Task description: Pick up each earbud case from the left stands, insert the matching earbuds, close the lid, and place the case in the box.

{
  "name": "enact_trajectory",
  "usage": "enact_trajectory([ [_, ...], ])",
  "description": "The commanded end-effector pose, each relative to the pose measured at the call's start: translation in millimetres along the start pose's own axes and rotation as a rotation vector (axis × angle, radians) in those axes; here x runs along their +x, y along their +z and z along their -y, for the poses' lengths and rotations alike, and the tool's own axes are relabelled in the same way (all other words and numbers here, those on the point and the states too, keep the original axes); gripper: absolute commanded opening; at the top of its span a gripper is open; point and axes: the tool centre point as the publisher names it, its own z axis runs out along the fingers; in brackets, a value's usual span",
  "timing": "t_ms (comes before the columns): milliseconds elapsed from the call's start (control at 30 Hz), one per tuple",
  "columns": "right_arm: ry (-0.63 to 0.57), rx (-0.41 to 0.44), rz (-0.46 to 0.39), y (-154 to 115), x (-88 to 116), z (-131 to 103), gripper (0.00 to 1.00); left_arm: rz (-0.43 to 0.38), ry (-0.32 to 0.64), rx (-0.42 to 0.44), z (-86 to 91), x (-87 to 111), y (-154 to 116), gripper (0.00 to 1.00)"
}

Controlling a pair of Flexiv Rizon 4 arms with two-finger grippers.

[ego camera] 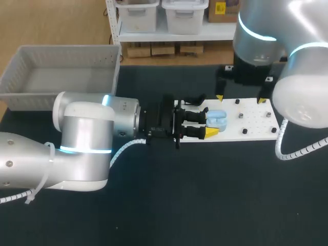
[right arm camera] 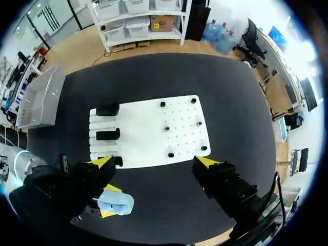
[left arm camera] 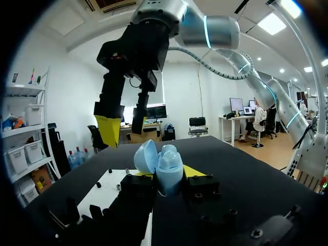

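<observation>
Noted left tool [ego camera: 207,122] clamped on pale-blue rounded plastic earbud case [ego camera: 218,119], lid swung open, by the stand-bearing edge of white perforated board [ego camera: 251,120] on black worktop [ego camera: 205,195]. Recorded right tool [ego camera: 240,99] above the board, fingers spread wide, clear of the case. Logged grey slatted plastic basket [ego camera: 61,72] at worktop's far left.

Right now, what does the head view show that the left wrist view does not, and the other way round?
Only the head view shows the grey box on the table's left side. Only the left wrist view shows the desks with monitors across the room. Both show the left gripper shut on the case, the open right gripper hanging over the white board, and the board itself.
</observation>
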Motion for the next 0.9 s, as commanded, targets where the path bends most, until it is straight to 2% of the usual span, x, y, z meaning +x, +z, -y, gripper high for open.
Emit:
enact_trajectory([
  [33, -0.011, -0.002, -0.026, 6.4, 3.6, -2.3, 1.0, 0.004, 0.004, -0.009, 2.1, 1.0, 0.0, 0.0],
  [400, -0.071, -0.013, -0.092, 2.4, 30.4, -5.8, 1.0, 0.004, 0.004, -0.009, 2.1, 1.0, 0.0, 0.0],
  [633, -0.092, -0.021, -0.106, -5.9, 46.5, -4.3, 1.0, 0.004, 0.004, -0.009, 2.1, 1.0, 0.0, 0.0],
  [733, -0.068, -0.057, -0.01, -19.4, 43.6, -0.4, 1.0, 0.004, 0.004, -0.009, 2.1, 1.0, 0.0, 0.0],
  [900, -0.085, -0.174, 0.184, -68.8, 41.8, 3.5, 1.0, 0.004, 0.004, -0.009, 2.1, 1.0, 0.0, 0.0],
])
